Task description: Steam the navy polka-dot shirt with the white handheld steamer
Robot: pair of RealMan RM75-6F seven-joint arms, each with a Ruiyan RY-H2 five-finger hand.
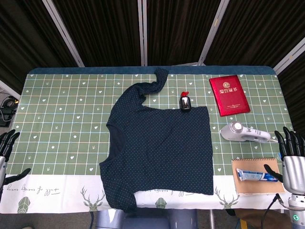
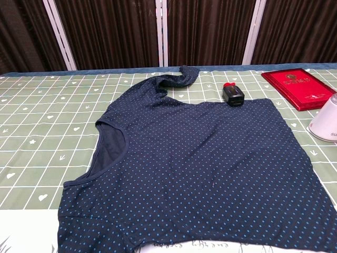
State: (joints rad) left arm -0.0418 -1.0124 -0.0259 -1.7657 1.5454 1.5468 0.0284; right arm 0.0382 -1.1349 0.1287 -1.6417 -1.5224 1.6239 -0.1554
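Dark pleated curtains hang behind a table [image 1: 62, 119] covered in a green grid cloth printed with hearts. At its 4 o'clock corner the right robot hand [image 1: 291, 157] stands with fingers spread upward, holding nothing; at 8 o'clock the left robot hand [image 1: 7, 152] is partly cut off by the edge, its fingers also apart and empty.

Just at 11 o'clock from the right robot hand lies the white handheld steamer [image 1: 243, 132], on its side, head toward the shirt and handle toward the hand. Beside that hand a tan notebook [image 1: 257, 176] carries a tube [image 1: 255, 176]; a red booklet [image 1: 229, 95] sits at 1 o'clock.

Navy with pale blue dots, the shirt [image 1: 162, 148] is spread flat across the table's middle, neckline toward 9 o'clock, one sleeve twisted up toward 12 and the near sleeve's end reaching the front edge. A small black bottle with a red cap [image 1: 185, 102] rests touching its far edge.

Likely risks: the rounded steamer could roll or slip from a grasp taken on its side, and a sweep over the fabric could knock the bottle or drag the shirt off.
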